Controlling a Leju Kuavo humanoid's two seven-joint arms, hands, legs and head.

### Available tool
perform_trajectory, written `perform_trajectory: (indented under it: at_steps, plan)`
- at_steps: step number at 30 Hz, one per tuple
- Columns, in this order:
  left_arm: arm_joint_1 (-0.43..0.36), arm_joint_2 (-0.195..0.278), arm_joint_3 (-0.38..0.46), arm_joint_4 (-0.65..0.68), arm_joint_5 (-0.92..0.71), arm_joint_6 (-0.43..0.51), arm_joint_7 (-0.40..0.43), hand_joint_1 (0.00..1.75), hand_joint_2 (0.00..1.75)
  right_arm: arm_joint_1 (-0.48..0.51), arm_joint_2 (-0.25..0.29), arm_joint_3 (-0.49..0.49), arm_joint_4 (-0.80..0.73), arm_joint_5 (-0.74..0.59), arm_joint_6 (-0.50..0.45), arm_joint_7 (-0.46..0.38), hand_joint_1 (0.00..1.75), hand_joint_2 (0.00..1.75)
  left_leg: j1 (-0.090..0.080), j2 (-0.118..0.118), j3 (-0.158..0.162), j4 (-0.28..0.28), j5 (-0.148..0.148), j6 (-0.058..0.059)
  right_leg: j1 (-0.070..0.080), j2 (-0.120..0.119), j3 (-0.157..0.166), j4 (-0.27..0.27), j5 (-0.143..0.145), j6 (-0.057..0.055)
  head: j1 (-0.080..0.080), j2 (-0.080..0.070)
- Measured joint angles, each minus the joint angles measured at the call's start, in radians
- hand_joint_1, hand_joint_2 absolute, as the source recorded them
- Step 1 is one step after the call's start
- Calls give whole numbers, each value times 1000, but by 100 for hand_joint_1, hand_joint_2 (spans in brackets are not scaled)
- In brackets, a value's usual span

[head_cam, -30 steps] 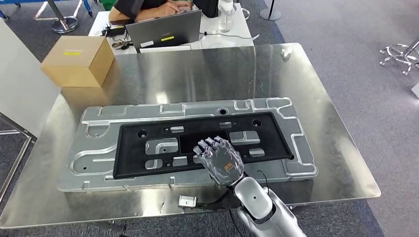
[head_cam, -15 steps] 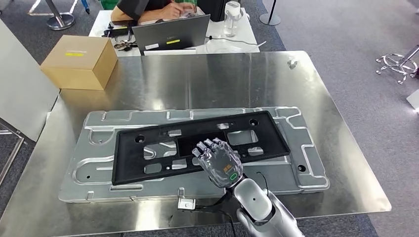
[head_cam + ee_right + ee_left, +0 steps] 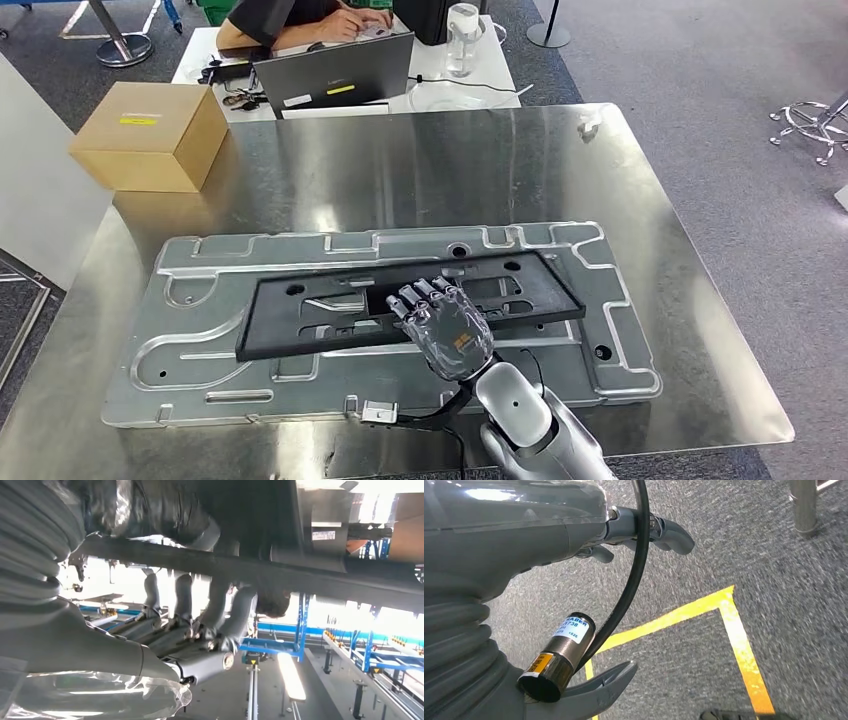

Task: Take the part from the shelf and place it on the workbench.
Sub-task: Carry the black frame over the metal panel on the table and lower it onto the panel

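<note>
A long black frame-shaped part (image 3: 300, 320) with several cut-outs hangs just over a big silver stamped plate (image 3: 200, 350) that lies on the shiny metal workbench (image 3: 450, 170). My right hand (image 3: 445, 325) grips the part near the middle of its near edge, back of the hand up. In the right wrist view the fingers (image 3: 210, 615) hook over the edge of the dark part (image 3: 300, 575). My left hand (image 3: 574, 530) hangs over grey carpet with nothing in it, thumb and fingers apart.
A cardboard box (image 3: 150, 135) stands at the bench's far left corner. Beyond the bench a person (image 3: 290, 15) sits at a laptop (image 3: 335, 70) beside a bottle (image 3: 460, 35). A small metal device is mounted on my right wrist. Yellow floor tape (image 3: 734, 625) shows below my left hand.
The view has shifted slightly. The black part in my right hand now tilts more over the silver plate, its far edge tipped down.
</note>
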Motion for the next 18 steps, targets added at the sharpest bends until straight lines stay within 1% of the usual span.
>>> perform_trajectory:
  at_steps: [9,18]
  plan:
    - [0,0,-4,0,-2,9,0,0,175,2,-5,0,0,0,0,3,0,175,1,0,5,-8,1,-12,1,0,2,0,-3,-5,0,0]
    - [0,0,-4,0,0,7,1,0,175,5,-6,0,-2,0,0,3,0,175,0,0,7,-8,1,-13,1,0,4,0,-3,-5,0,0]
